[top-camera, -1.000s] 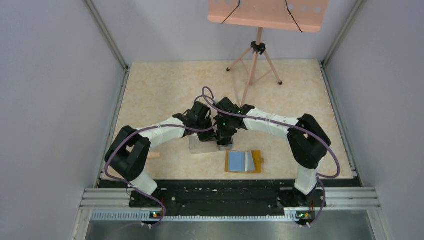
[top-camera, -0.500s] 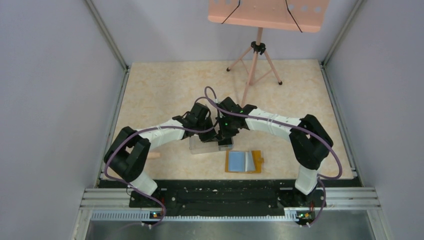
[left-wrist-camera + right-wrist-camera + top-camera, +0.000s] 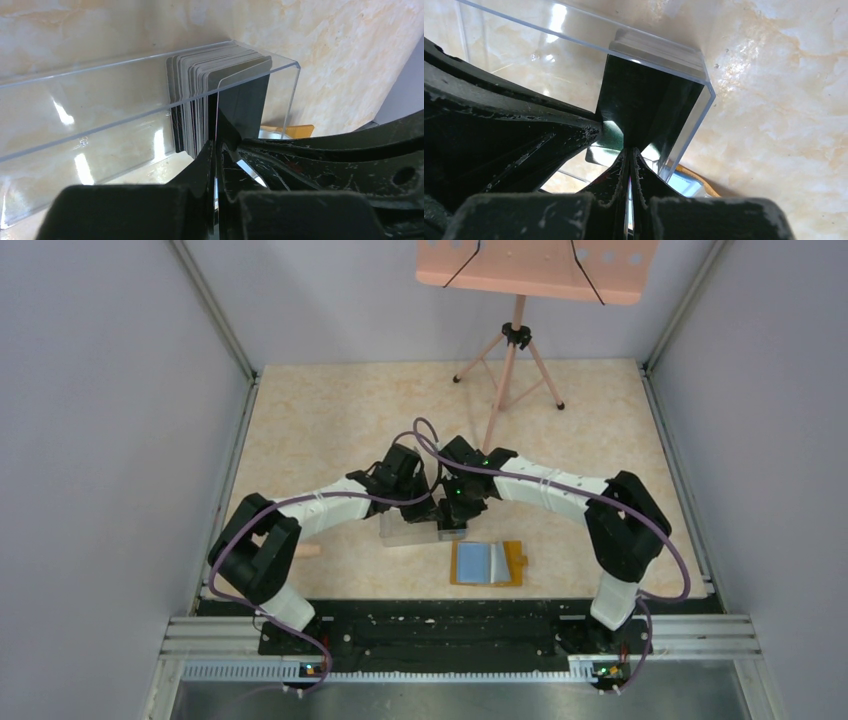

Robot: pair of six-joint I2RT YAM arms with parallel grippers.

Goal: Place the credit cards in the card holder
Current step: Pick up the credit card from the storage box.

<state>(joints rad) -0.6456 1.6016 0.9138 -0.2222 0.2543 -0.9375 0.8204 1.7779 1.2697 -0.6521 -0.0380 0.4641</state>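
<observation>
The table (image 3: 330, 420) carries all items, in the lower centre of the top view.

The clear box (image 3: 404, 533) has its long axis left to right.

The card holder (image 3: 480, 563) lies open and flat, lower right of the box, tab pointing right.

The credit cards (image 3: 192, 100) stand on edge, packed at the box's right end.

Left pincer (image 3: 216, 147): closed on the endmost card's edge.

Right pincer (image 3: 628, 150): fully closed, tips at that card's face, gripping nothing discernible.

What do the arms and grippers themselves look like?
The left arm and right arm match: black joint housings, white link covers, a purple cable along each, green lights near the wrists. The left gripper and right gripper are black, with scuffed tapering fingers.
</observation>
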